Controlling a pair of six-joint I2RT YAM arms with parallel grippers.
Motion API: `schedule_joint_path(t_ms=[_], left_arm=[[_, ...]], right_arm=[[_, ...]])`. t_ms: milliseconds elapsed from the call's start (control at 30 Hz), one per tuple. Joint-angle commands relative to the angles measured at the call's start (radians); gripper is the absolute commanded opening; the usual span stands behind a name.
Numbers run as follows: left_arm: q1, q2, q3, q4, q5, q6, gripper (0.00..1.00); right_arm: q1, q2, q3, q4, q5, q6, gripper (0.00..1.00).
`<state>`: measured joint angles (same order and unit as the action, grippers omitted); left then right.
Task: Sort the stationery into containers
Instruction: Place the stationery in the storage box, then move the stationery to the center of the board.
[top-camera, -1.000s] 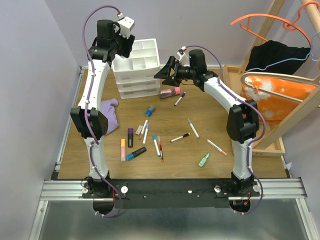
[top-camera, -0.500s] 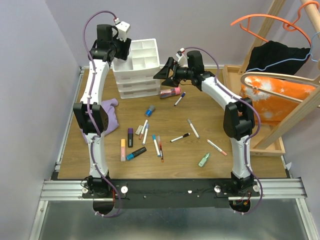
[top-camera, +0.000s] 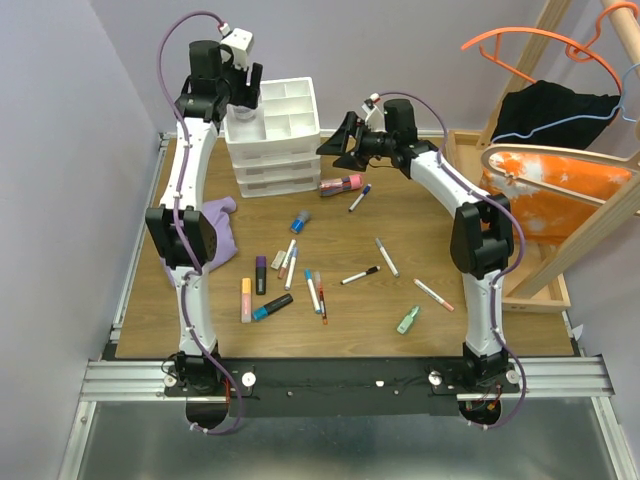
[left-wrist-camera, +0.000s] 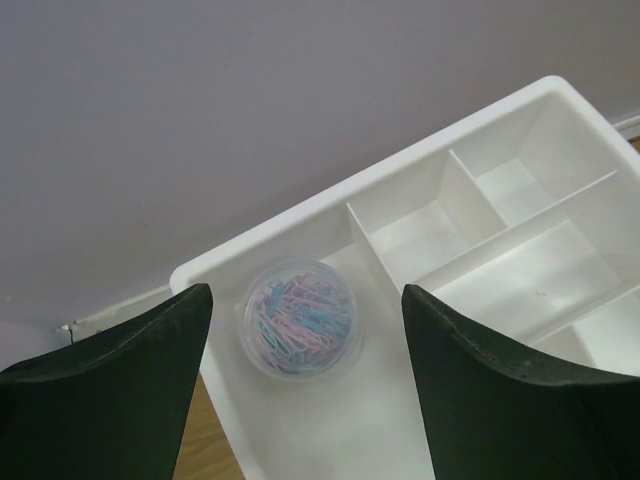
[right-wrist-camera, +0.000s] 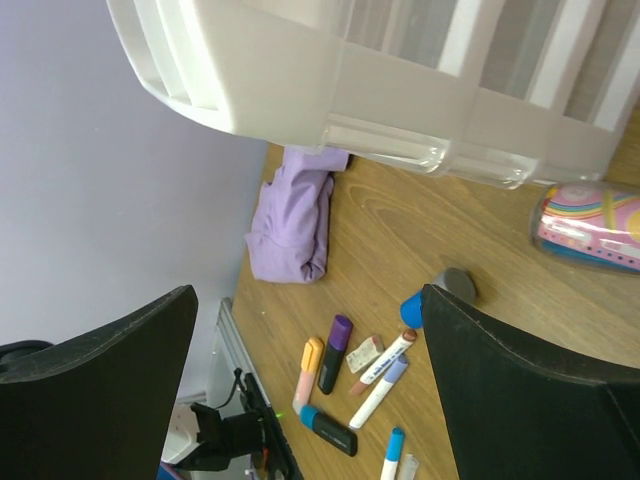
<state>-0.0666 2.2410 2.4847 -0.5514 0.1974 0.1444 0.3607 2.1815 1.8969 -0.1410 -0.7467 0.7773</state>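
Since a second ago, our left claw (left-wrist-camera: 305, 300) has been spreading wider above the white organiser (left-wrist-camera: 560, 110), and it is now standing wide with nothing between its fingers. Directly beneath it, a small round tub of paper clips (left-wrist-camera: 302, 318) is sitting upright in the compartment at the organiser's left end, touching neither finger (so we are judging the drop as done).

To finish this step well, we are wanting a straight lift, keeping the fingers clear of the compartment walls so the tub is not getting nudged over. Being round, the tub is showing no long axis from above; its flat top is facing up.

Our right claw (right-wrist-camera: 308, 295) is also gaping wide and empty, hovering just right of the organiser, near the pink case (top-camera: 341, 184), which is lying with its long axis left to right.

Out on the desk (top-camera: 450, 230), most pens (top-camera: 313, 292) are lying flat with long axes running roughly near to far, the purple highlighter (top-camera: 261, 274) among them. The black marker (top-camera: 272, 306) is lying on a diagonal.
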Motion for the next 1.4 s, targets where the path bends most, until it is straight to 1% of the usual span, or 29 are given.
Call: schedule_joint_path(t_ms=[0, 33, 133, 200, 233, 267, 300, 333, 367, 400, 433, 467, 533, 567, 633, 667, 700, 833, 900, 967, 1000, 1067, 1100, 1167, 1200, 1267, 1367], left_arm=[[0.007, -0.135, -0.018, 0.056, 0.022, -0.035, 0.90], [0.008, -0.141, -0.020, 0.061, 0.017, -0.034, 0.99], [0.010, -0.174, -0.015, 0.071, -0.022, -0.039, 0.98], [0.011, -0.219, -0.052, 0.080, -0.044, -0.058, 0.98], [0.010, -0.284, -0.081, 0.085, -0.093, -0.066, 0.98], [0.011, -0.323, -0.163, 0.088, -0.120, -0.075, 0.98], [0.011, -0.363, -0.215, 0.093, -0.148, -0.078, 0.98], [0.013, -0.451, -0.272, 0.096, -0.188, -0.069, 0.98], [0.014, -0.498, -0.402, 0.099, -0.193, -0.069, 0.98], [0.019, -0.544, -0.471, 0.108, -0.213, -0.069, 0.98], [0.030, -0.628, -0.536, 0.107, -0.204, -0.068, 0.98], [0.033, -0.664, -0.646, 0.100, -0.197, -0.066, 0.98], [0.036, -0.751, -0.739, 0.085, -0.197, -0.063, 0.98], [0.036, -0.773, -0.809, 0.079, -0.214, -0.077, 0.98], [0.037, -0.819, -0.866, 0.065, -0.222, -0.085, 0.98], [0.036, -0.828, -0.910, 0.061, -0.222, -0.089, 0.98], [0.037, -0.836, -0.928, 0.047, -0.228, -0.091, 0.98], [0.037, -0.839, -0.975, 0.013, -0.240, -0.065, 0.98], [0.037, -0.834, -1.004, 0.010, -0.254, -0.042, 0.98], [0.037, -0.821, -1.020, 0.013, -0.291, -0.034, 0.98], [0.039, -0.814, -1.024, 0.015, -0.300, -0.032, 0.98], [0.040, -0.804, -1.029, 0.018, -0.309, -0.031, 0.98], [0.042, -0.799, -1.027, 0.015, -0.311, -0.028, 0.98], [0.044, -0.785, -1.020, 0.011, -0.317, -0.028, 0.98], [0.042, -0.781, -1.017, 0.007, -0.316, -0.028, 0.98], [0.044, -0.775, -1.015, 0.008, -0.312, -0.028, 0.98], [0.044, -0.770, -1.018, 0.010, -0.309, -0.032, 0.98]], right_arm=[[-0.012, -0.043, 0.021, -0.049, 0.038, -0.056, 1.00], [-0.011, -0.045, 0.019, -0.051, 0.041, -0.059, 1.00], [-0.014, -0.051, 0.014, -0.087, 0.053, -0.076, 1.00], [-0.026, -0.074, -0.004, -0.124, 0.128, -0.070, 1.00], [-0.032, -0.084, -0.042, -0.146, 0.167, -0.064, 1.00], [-0.037, -0.097, -0.057, -0.193, 0.255, -0.056, 1.00], [-0.045, -0.107, -0.065, -0.221, 0.300, -0.055, 1.00], [-0.051, -0.106, -0.073, -0.248, 0.337, -0.050, 0.99], [-0.060, -0.103, -0.075, -0.278, 0.368, -0.032, 0.95], [-0.075, -0.085, -0.075, -0.284, 0.371, -0.021, 0.93], [-0.078, -0.071, -0.068, -0.305, 0.380, -0.009, 0.91], [-0.080, -0.057, -0.038, -0.315, 0.409, 0.013, 0.90], [-0.080, -0.007, -0.007, -0.310, 0.417, 0.046, 0.90], [-0.078, 0.013, 0.034, -0.305, 0.411, 0.065, 0.90], [-0.075, 0.065, 0.085, -0.305, 0.432, 0.125, 0.90], [-0.072, 0.083, 0.114, -0.330, 0.469, 0.144, 0.90], [-0.074, 0.099, 0.170, -0.336, 0.483, 0.180, 0.91], [-0.069, 0.175, 0.287, -0.387, 0.552, 0.261, 0.91], [-0.063, 0.222, 0.323, -0.368, 0.546, 0.261, 0.88], [-0.057, 0.263, 0.384, -0.335, 0.529, 0.248, 0.83], [-0.057, 0.297, 0.396, -0.312, 0.511, 0.228, 0.76], [-0.052, 0.326, 0.413, -0.244, 0.454, 0.202, 0.65], [-0.046, 0.339, 0.418, -0.235, 0.442, 0.189, 0.53], [-0.042, 0.366, 0.413, -0.194, 0.402, 0.183, 0.43], [-0.034, 0.379, 0.413, -0.192, 0.400, 0.181, 0.32], [-0.025, 0.403, 0.416, -0.169, 0.382, 0.175, 0.27], [-0.011, 0.429, 0.426, -0.151, 0.369, 0.155, 0.26]])
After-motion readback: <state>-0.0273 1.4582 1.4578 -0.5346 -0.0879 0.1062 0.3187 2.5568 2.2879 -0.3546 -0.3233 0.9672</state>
